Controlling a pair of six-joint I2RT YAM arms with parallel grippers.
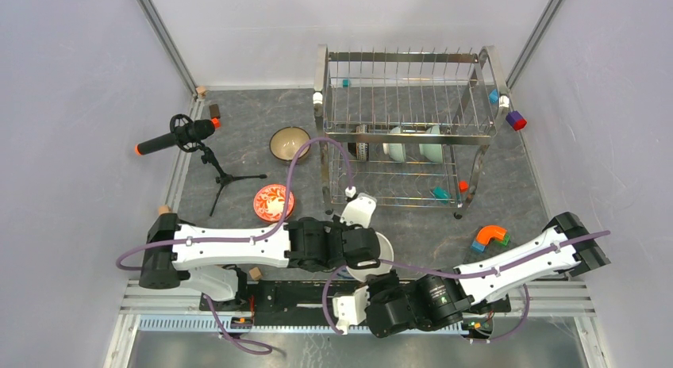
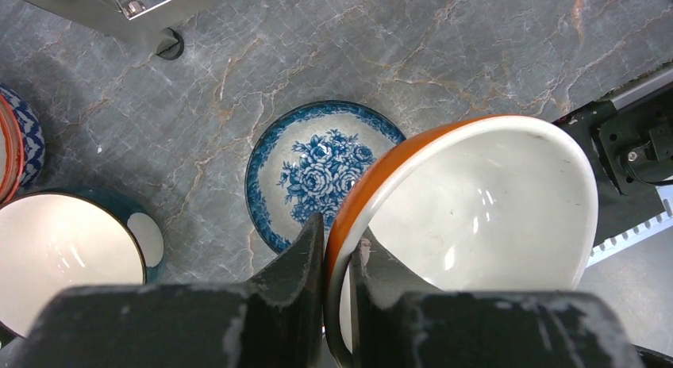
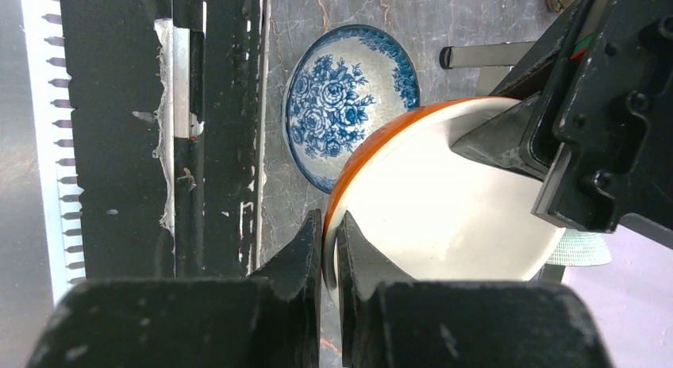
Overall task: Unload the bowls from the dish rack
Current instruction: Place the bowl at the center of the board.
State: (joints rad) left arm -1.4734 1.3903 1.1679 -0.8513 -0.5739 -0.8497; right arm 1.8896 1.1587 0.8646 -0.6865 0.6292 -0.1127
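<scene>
Both grippers are shut on the rim of one orange bowl (image 1: 386,247) with a white inside, held above the table near its front edge. My left gripper (image 2: 341,229) pinches the rim of the orange bowl (image 2: 476,209), one finger inside and one outside. My right gripper (image 3: 329,217) pinches another part of the rim of the same bowl (image 3: 444,201). A blue-and-white patterned bowl (image 2: 317,174) sits on the table below it and also shows in the right wrist view (image 3: 345,98). The dish rack (image 1: 405,122) stands at the back and holds pale bowls (image 1: 431,143) on its lower tier.
A tan bowl (image 1: 290,143) and a red patterned bowl (image 1: 273,201) sit on the table left of the rack. A microphone on a tripod (image 1: 178,136) stands far left. Coloured toy blocks (image 1: 492,235) lie at the right. A teal bowl with a white inside (image 2: 55,257) shows beside the left gripper.
</scene>
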